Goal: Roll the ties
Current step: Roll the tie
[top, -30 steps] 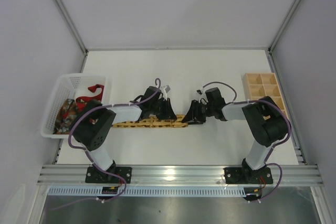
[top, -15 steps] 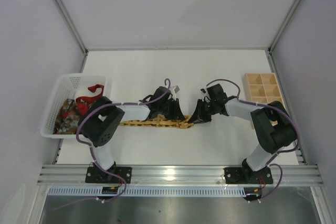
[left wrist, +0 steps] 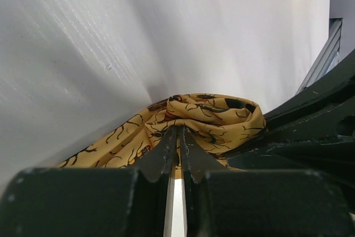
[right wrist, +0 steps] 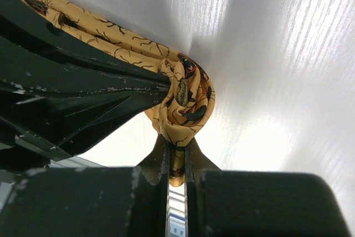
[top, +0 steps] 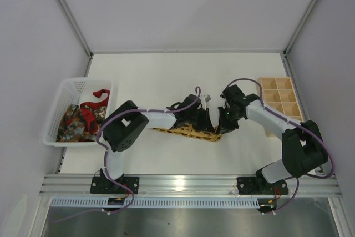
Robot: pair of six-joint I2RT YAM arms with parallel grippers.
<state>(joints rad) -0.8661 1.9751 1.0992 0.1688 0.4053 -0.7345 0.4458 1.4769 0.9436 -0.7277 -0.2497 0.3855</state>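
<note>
Pinches first curl of yellow tie (top: pixel 187 132) tight in left end effector (left wrist: pixel 178 132), right end effector (right wrist: pixel 176 144); leaves red tie (top: pixel 97 95), patterned tie (top: pixel 69 124) unrolled at nine o'clock.

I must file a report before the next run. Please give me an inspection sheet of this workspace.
Surface: white table.
Job's things: yellow tie lies mid-table, one end bunched; red tie and patterned tie in the white basket, left.
Clutter: wooden compartment box at the right edge.
Grippers: left end effector and right end effector both shut on the yellow tie's bunched end.
Cables: purple cables loop along both arms.
Surroundings: pale walls; metal rail at the near edge.
</note>
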